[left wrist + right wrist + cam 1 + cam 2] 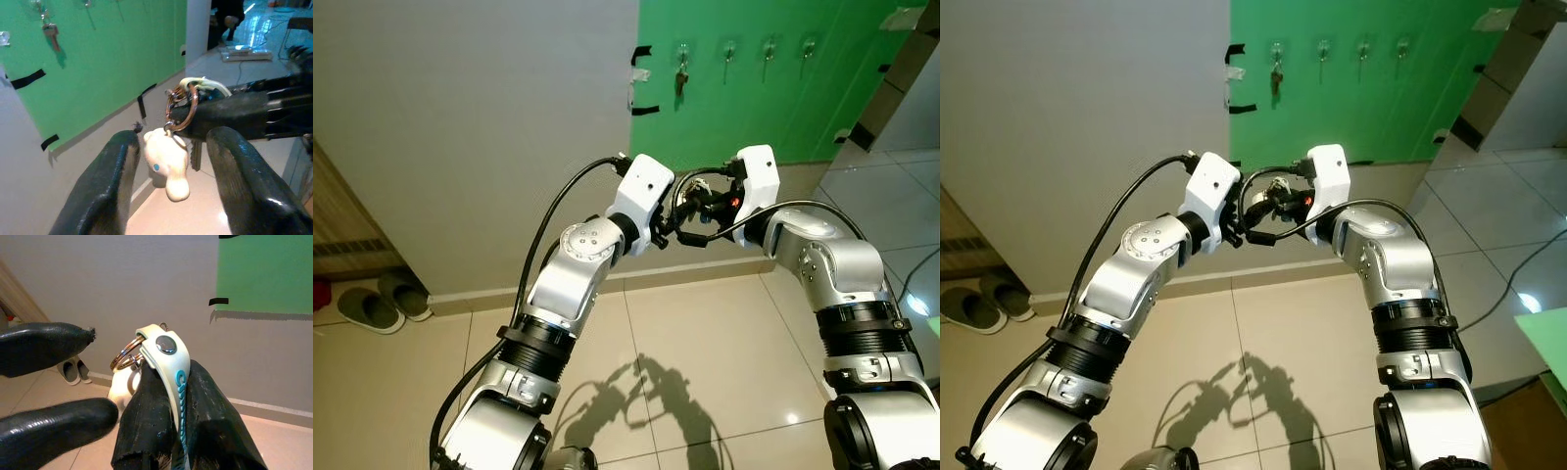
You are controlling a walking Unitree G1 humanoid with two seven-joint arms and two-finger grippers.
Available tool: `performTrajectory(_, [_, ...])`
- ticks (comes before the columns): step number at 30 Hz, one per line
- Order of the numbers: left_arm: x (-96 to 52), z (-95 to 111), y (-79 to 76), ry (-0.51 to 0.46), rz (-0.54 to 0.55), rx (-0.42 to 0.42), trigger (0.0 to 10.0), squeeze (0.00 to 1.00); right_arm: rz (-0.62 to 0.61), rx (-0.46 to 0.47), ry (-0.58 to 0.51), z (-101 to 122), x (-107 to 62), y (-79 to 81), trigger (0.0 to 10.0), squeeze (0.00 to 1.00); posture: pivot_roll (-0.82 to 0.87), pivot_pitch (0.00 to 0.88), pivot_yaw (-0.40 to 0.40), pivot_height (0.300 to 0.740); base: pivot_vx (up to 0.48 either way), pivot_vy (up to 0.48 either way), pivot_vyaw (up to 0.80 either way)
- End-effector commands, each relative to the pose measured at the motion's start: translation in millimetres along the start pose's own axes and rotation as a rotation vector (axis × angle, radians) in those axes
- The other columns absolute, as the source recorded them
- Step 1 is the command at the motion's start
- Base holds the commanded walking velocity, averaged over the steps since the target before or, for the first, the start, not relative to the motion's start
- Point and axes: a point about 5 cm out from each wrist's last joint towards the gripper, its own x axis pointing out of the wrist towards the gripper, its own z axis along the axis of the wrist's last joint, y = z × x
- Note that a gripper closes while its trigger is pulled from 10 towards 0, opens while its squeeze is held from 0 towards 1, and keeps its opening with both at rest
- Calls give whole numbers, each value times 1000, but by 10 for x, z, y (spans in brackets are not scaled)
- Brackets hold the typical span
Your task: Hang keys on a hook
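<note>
My right gripper is shut on the white strap of a bunch of keys, held at chest height between both raised arms. From its copper rings hangs a white animal charm. My left gripper is open, its two fingers either side of the charm without touching it. In the left eye view the grippers meet at the keys. Far beyond, a green panel carries a row of hooks; the leftmost holds another set of keys.
A grey wall stands ahead on the left, with a pair of slippers at its foot. The floor is beige tile. A cable runs across the floor on the right.
</note>
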Motion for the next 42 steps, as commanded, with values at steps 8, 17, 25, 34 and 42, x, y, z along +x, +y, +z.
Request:
performTrajectory(8, [66, 79, -3, -32, 17, 31, 10000, 0, 9, -16, -23, 61, 1, 31, 0, 0, -76, 0, 30, 740, 0, 0, 0])
performTrajectory(17, [120, 88, -8, -44, 30, 35, 10000, 0, 21, -17, -24, 69, 15, 63, 0, 0, -75, 0, 27, 740, 0, 0, 0])
performTrajectory(25, [220, 113, -35, -46, 31, 40, 10000, 0, 35, -15, -28, 85, 16, 106, 0, 0, -85, 0, 29, 740, 0, 0, 0])
performTrajectory(34, [291, 67, -59, -28, 4, 6, 0, 0, 48, -13, -30, 89, 10, 134, 0, 0, -87, 0, 29, 740, 0, 0, 0])
performTrajectory(42, [318, 52, -96, -27, -43, 26, 0, 0, 58, -9, -33, 104, 17, 163, 0, 0, -85, 0, 29, 740, 0, 0, 0])
